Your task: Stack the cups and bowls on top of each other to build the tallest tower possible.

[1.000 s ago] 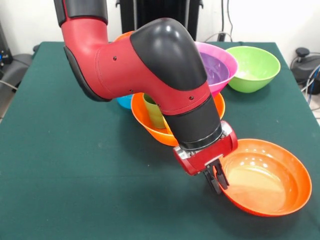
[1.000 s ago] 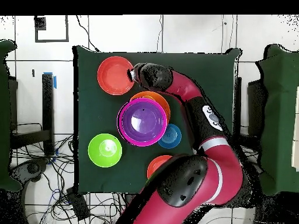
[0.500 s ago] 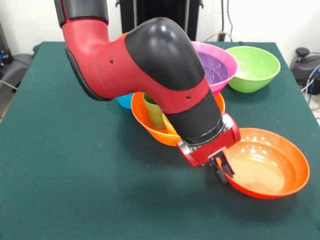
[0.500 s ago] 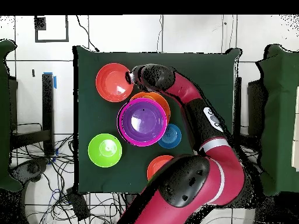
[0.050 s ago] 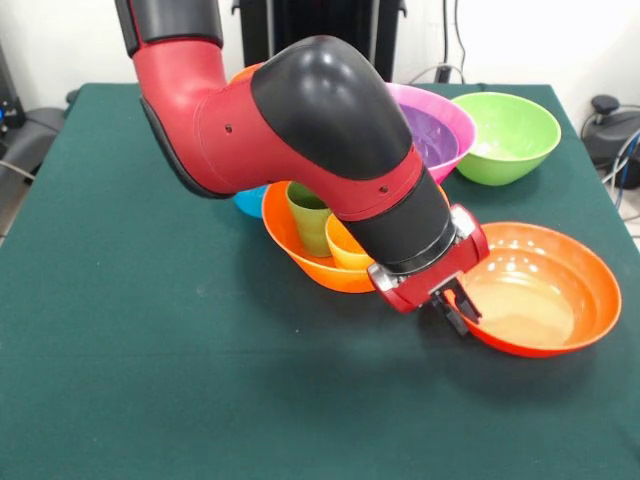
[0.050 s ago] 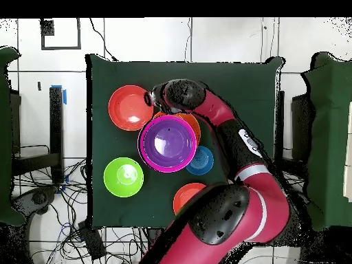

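The arm (image 5: pixel 300 130) descends from the upper left of the front view, bends at a black elbow, and angles down to the right, ending low over the green worktop (image 5: pixel 130 380). The hand (image 5: pixel 458 306) is tilted and sits at the left rim of a red-orange bowl (image 5: pixel 540 290); its dark fingers (image 5: pixel 452 313) are clenched on that rim, one inside and one outside. This bowl appears slightly tilted at the worktop's right side; whether it is fully clear of the surface cannot be told.

Just left of the hand stands the light orange bowl (image 5: pixel 300 250), holding the green cup (image 5: pixel 310 215) and the yellow cup (image 5: pixel 345 245), both upright. Behind it, the purple bowl (image 5: pixel 428 135) is nested in the pink bowl (image 5: pixel 450 110). The lime green bowl (image 5: pixel 505 135) stands apart at the far right. The blue bowl (image 5: pixel 250 203) shows partly behind the arm.

In the overhead view, a second red-orange bowl (image 6: pixel 183 194) lies near the robot's base.
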Controlling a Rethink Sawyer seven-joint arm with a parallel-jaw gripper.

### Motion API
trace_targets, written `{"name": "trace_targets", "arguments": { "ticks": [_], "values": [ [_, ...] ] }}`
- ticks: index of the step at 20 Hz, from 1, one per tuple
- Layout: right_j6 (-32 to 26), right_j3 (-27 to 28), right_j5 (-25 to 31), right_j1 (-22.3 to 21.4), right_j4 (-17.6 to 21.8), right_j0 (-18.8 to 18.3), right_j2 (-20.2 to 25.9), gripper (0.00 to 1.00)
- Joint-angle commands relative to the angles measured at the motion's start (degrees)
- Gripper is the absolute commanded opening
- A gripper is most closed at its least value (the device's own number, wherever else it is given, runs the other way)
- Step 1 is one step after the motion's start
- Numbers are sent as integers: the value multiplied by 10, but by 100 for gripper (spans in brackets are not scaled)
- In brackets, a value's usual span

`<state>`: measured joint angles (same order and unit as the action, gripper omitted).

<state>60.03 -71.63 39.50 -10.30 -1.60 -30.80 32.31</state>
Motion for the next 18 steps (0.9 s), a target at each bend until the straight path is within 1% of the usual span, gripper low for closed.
{"name": "trace_targets", "arguments": {
  "ticks": [1,6,9,13,14,18],
  "values": [
    [74,-49,65,-25,-29,-10,21,0],
    [62,-64,58,-24,-33,-21,33,0],
    [41,-59,44,-17,-34,-27,51,0],
    [26,-55,32,-14,-32,-32,66,0],
    [18,-57,22,-11,-26,-38,78,100],
    [-10,-54,-13,0,-14,-51,105,100]
  ]
}}
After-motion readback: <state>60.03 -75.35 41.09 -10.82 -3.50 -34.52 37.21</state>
